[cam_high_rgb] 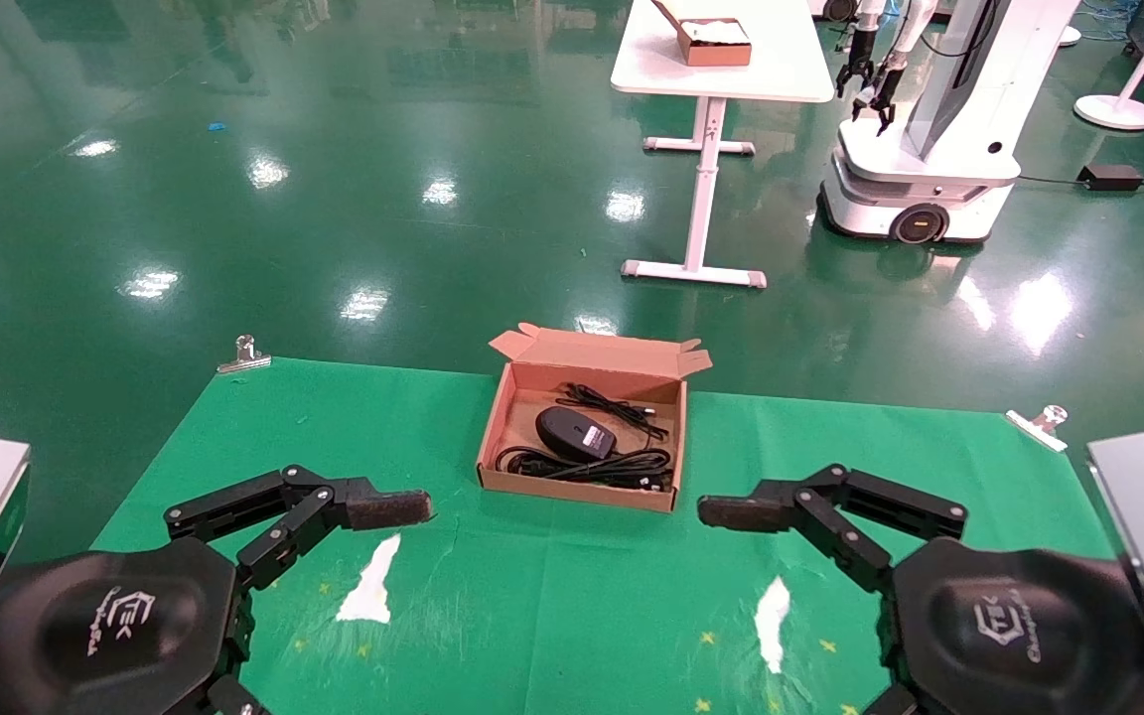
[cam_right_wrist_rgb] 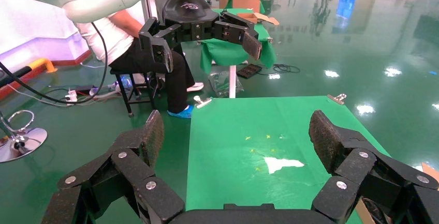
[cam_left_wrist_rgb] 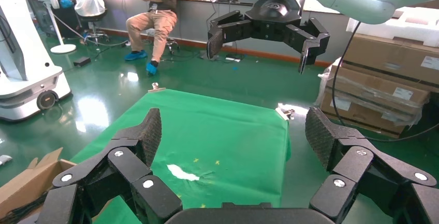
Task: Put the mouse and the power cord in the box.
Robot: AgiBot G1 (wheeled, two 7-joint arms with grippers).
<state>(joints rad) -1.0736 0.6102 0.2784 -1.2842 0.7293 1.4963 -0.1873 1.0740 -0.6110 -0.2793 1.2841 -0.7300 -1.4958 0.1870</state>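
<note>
The brown cardboard box [cam_high_rgb: 572, 490] stands open at the middle of the green cloth's far edge, flaps at its far rim. Inside it lie the black mouse [cam_high_rgb: 574, 433], its thin cable [cam_high_rgb: 622, 405] behind it, and the looped power cord [cam_high_rgb: 597, 465] along the near wall. My left gripper [cam_left_wrist_rgb: 233, 131] hovers open and empty to the box's left, one finger [cam_high_rgb: 388, 508] pointing toward it. My right gripper [cam_right_wrist_rgb: 235, 133] hovers open and empty to the box's right, its finger [cam_high_rgb: 736, 512] pointing inward. A corner of the box [cam_left_wrist_rgb: 26, 182] shows in the left wrist view.
White tears [cam_high_rgb: 370, 586] [cam_high_rgb: 773, 608] mark the cloth near me. Metal clips [cam_high_rgb: 244, 355] [cam_high_rgb: 1039, 425] hold its far corners. Beyond stand a white table with a brown box of white filling [cam_high_rgb: 716, 42] and another robot [cam_high_rgb: 929, 149]. Stacked cartons [cam_left_wrist_rgb: 388, 79] lie to the right.
</note>
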